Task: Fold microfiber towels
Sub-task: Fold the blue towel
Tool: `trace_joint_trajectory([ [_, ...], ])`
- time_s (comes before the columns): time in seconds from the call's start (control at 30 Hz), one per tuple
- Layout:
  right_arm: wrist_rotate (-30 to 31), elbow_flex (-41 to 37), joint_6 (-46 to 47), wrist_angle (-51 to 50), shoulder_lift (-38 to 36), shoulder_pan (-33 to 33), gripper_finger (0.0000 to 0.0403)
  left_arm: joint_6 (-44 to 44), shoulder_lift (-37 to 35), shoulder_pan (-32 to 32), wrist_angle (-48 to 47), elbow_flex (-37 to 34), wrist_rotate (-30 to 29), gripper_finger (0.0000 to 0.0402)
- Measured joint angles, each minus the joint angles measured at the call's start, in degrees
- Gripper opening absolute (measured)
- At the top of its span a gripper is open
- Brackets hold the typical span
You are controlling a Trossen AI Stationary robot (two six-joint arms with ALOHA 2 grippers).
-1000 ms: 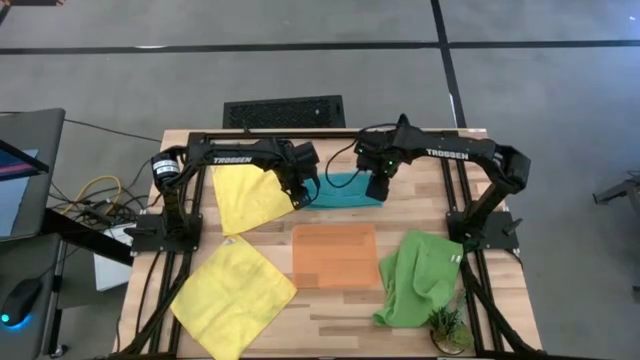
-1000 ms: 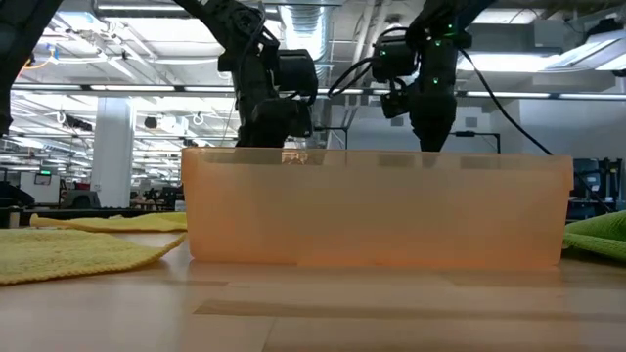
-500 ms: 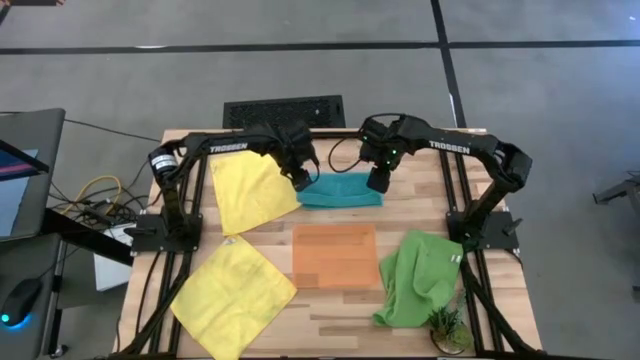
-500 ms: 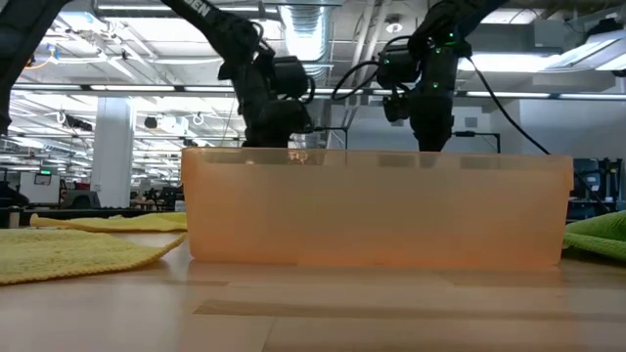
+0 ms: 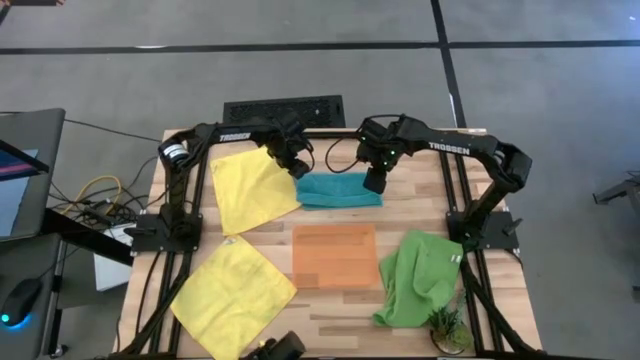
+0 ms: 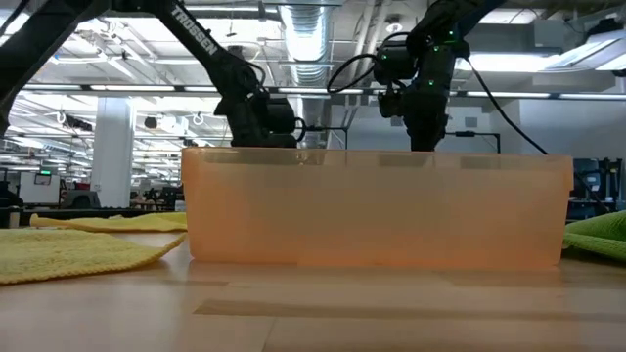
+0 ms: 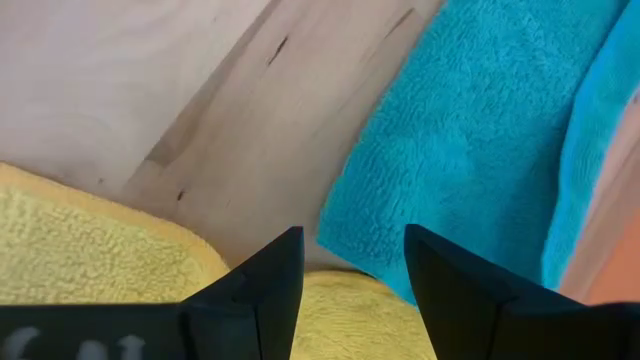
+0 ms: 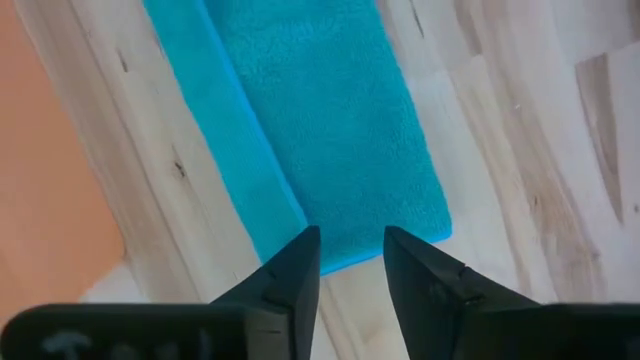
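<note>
High view: teal towel (image 5: 340,189) folded (both end effectors above)

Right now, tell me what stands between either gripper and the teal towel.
Nothing visible does. The left gripper hangs open over the corner of the folded teal towel nearest the yellow towel; the right gripper hangs open above its opposite end, bare wood around.

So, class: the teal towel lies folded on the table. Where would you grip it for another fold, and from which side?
Probably at a short end of the teal towel. It lies flat as a long folded strip with both ends free. The right gripper, fingers apart, hangs over one end, and the left gripper is beside the other. Come straight down from above and pinch the stacked layers at a corner.
</note>
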Motion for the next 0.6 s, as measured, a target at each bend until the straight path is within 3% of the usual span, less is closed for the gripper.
trace_joint_trajectory([
  [0.37,0.04,0.02,0.01,1.53,-0.07,0.13,0.0132,-0.71,1.67,-0.18,2.49,0.1,0.59,0.0167],
  [0.6,0.06,0.02,0.0,1.57,-0.07,0.13,0.0131,-1.64,5.44,-0.82,2.22,0.32,4.81,0.0166],
])
